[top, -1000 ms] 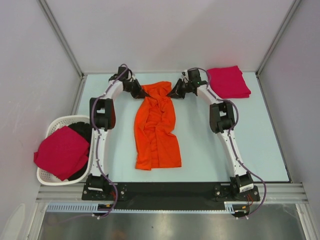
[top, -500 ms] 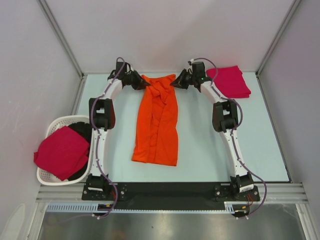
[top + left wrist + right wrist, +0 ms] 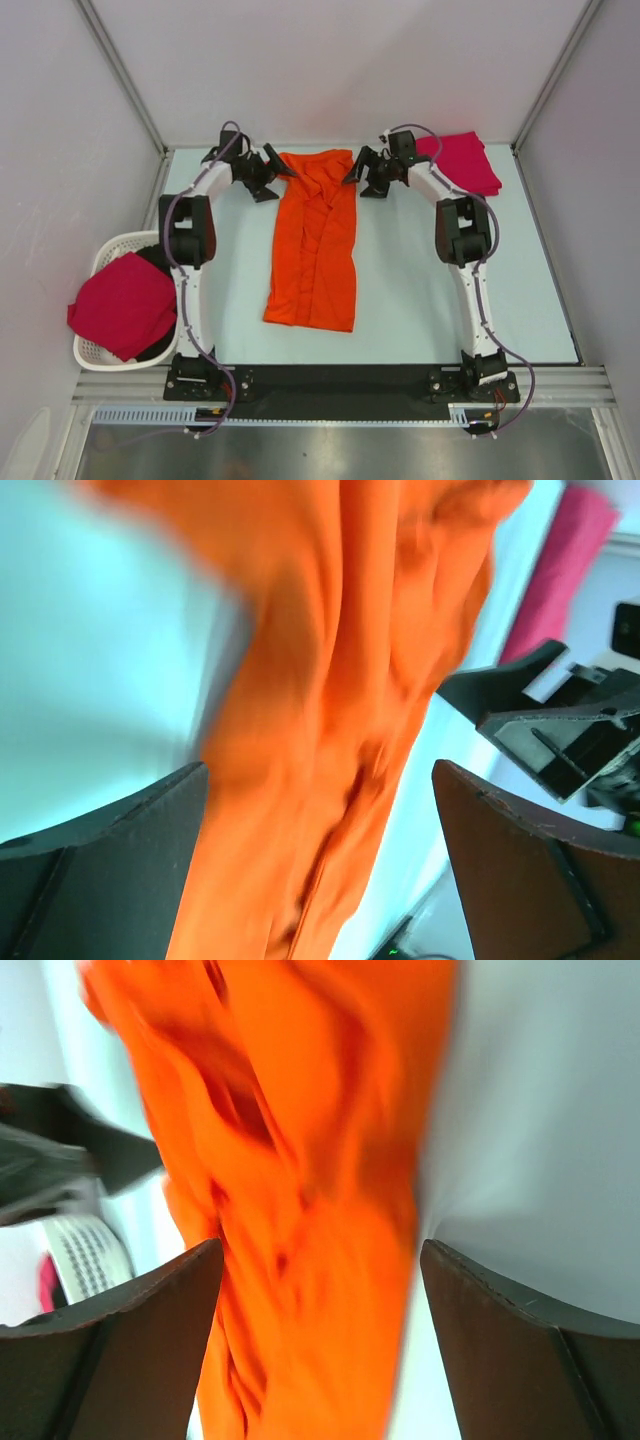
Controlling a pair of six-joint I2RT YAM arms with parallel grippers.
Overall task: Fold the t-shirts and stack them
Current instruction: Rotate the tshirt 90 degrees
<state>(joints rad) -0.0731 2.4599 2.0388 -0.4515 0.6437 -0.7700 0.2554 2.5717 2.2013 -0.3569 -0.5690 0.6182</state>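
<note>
Wrinkly soft orange t-shirt (image 3: 312, 240) is lying lengthwise on the table (image 3: 430, 300); white slatted basket (image 3: 98, 262) at left is holding a crimson shirt (image 3: 125, 305) spilling over its rim; folded crimson shirt (image 3: 462, 162) is sitting far right; left gripper (image 3: 278, 168) and right gripper (image 3: 352, 172) are gaping wide, flanking the orange top edge, gripping nothing.

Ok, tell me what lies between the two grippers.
The far end of the orange t-shirt lies between the left gripper and the right gripper; the top external view shows it.

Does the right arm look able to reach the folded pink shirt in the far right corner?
Probably yes: the folded pink shirt lies uncovered just beside that arm, whose fingers stand open and empty.
</note>
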